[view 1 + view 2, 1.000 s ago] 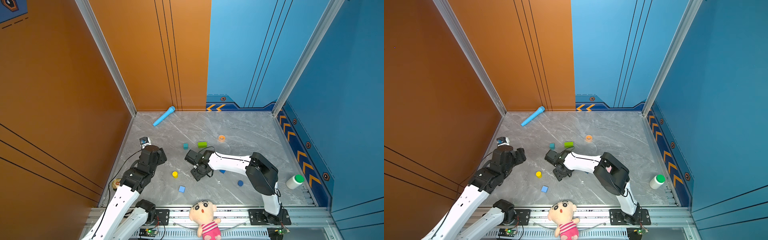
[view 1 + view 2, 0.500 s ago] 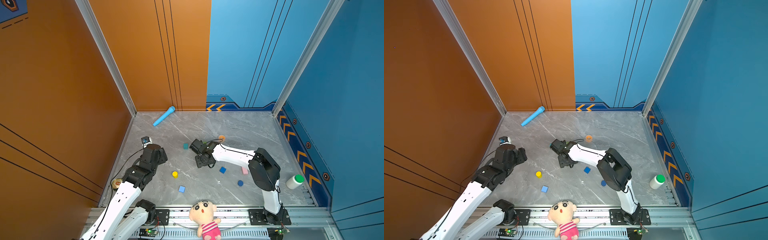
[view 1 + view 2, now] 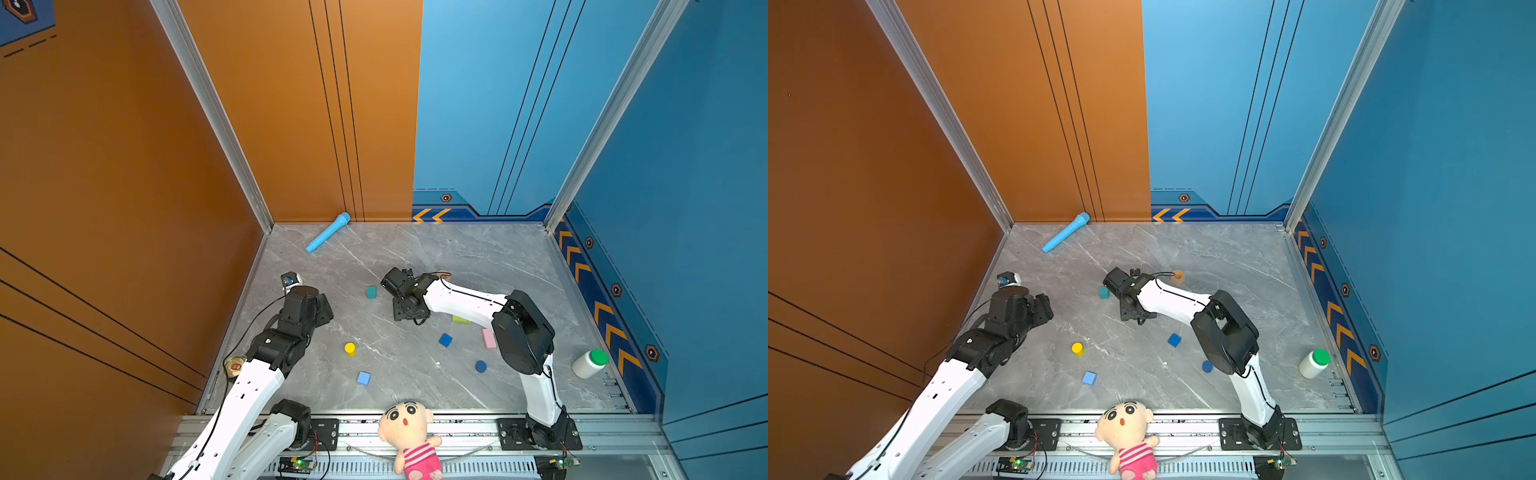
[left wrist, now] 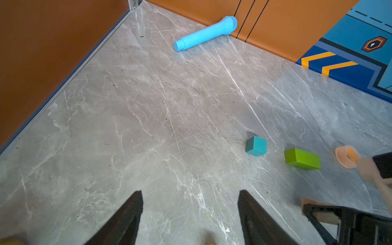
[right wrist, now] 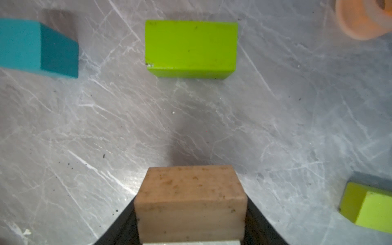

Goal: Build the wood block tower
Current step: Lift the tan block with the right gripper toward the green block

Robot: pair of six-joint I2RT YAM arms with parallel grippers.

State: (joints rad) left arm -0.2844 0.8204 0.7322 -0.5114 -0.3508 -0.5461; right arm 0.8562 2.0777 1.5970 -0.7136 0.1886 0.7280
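Observation:
My right gripper [image 5: 191, 201] is shut on a tan brick [image 5: 191, 191], held above the floor short of a lime green brick [image 5: 191, 46]. A teal cube [image 3: 371, 292] sits just left of that gripper [image 3: 406, 307]. A second lime green brick [image 3: 461, 319] peeks out from under the right forearm. Loose on the floor lie a pink brick [image 3: 489, 338], a dark blue cube [image 3: 445, 340], a dark blue cylinder [image 3: 480, 366], a yellow cylinder [image 3: 350, 348] and a light blue cube [image 3: 363, 377]. My left gripper [image 4: 189, 193] is open and empty near the left wall [image 3: 322, 311].
A light-blue toy microphone [image 3: 328, 237] lies by the back wall. An orange tape ring [image 3: 1177, 276] sits behind the right wrist. A white bottle with a green cap [image 3: 589, 363] lies at the right edge. A doll [image 3: 409, 432] hangs on the front rail.
The right gripper has carried the tan brick away from the front, toward the back, to just short of the lime green brick. The left arm has barely shifted.

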